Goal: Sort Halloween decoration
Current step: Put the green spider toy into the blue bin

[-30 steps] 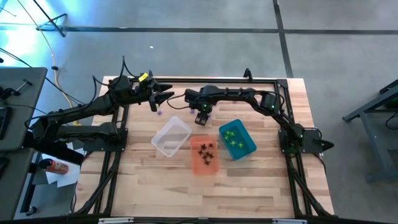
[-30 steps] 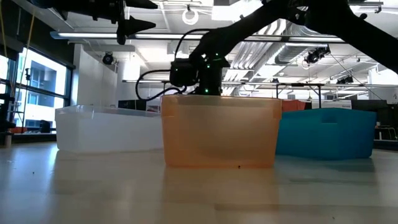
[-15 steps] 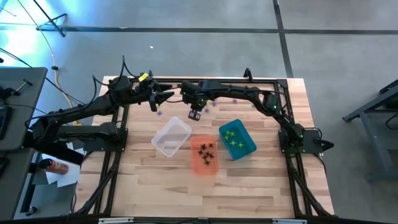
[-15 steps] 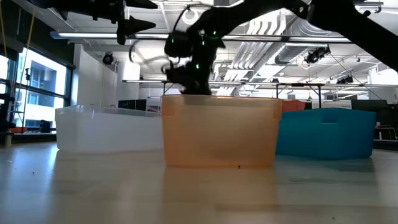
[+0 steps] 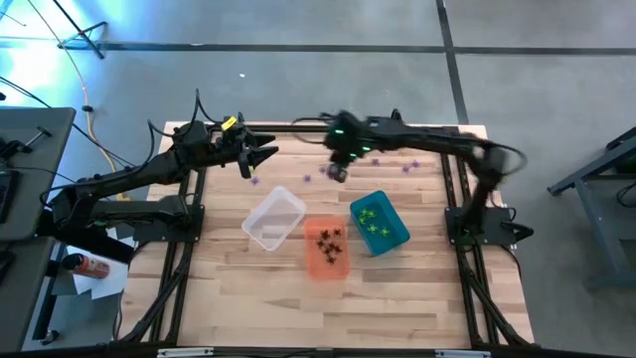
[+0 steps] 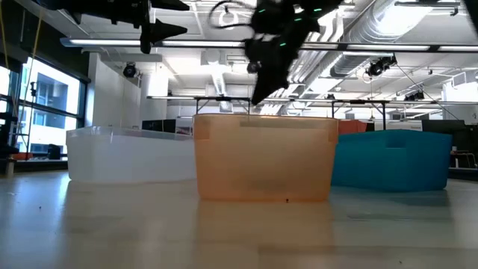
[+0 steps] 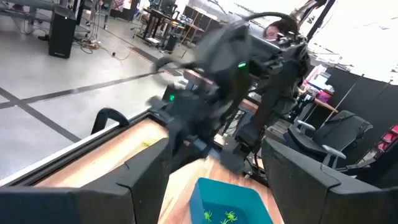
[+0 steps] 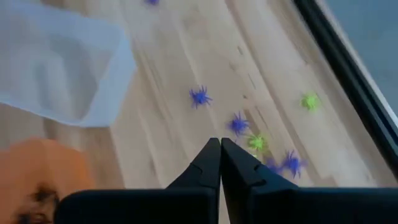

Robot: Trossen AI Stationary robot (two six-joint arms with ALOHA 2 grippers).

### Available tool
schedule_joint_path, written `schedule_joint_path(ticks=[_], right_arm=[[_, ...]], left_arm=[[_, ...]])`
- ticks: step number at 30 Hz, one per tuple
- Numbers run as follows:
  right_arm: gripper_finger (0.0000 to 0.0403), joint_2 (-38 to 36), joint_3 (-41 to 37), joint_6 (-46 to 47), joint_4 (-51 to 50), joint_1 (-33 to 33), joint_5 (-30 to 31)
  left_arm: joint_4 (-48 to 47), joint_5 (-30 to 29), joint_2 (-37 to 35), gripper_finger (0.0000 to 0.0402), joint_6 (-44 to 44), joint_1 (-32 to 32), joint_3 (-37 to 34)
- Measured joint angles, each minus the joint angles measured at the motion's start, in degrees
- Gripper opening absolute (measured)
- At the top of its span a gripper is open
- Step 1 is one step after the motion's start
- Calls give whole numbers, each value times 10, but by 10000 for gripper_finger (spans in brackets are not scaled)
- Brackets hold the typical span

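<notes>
**Wooden table, three bins, spiders still loose at the far edge**

A butcher-block table (image 5: pixel 248 288) stands on a grey concrete floor, with an open workshop of ceiling pipes and strip lights behind it in the low view. Nearest the front edge sits the orange bin (image 5: pixel 326 249), holding a cluster of black spiders (image 5: pixel 329 242). Just beside it, to the right, is the teal bin (image 5: pixel 379 223) with green spiders (image 5: pixel 373 219) inside; to the left, angled, is the clear bin (image 5: pixel 273 219), in which nothing can be made out.

Beyond the bins, the right gripper (image 5: pixel 338 171) hangs above the table, past the gap between the orange and teal bins. In the right wrist view its two dark fingers (image 8: pixel 205 167) are pressed tip to tip, and nothing can be seen between them. Below them on the bare wood lie loose purple spiders (image 8: pixel 200 97) and a couple more green ones, scattered near the table's far rail.

Farther back and to the left, the left gripper (image 5: pixel 266 152) hovers over the far left corner, raised well clear of the wood, its fingers (image 7: pixel 146 168) spread wide with nothing between them. A purple spider lies on the table just below it.
</notes>
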Motion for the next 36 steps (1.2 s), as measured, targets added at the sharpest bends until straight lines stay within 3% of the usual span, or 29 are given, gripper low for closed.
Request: schedule_joint_path(ticks=[7, 14, 18, 36], right_arm=[[0, -263, -294, 121, 203, 38, -28], [0, -427, -422, 142, 349, 97, -30], [0, -454, -451, 148, 397, 103, -29], [0, -455, -454, 162, 408, 103, -67]], left_arm=[[11, -8, 0, 236, 0, 0, 0], [60, -16, 0, 236, -10, 0, 0], [59, -16, 0, 236, -10, 0, 0], [37, -14, 0, 236, -14, 0, 0]])
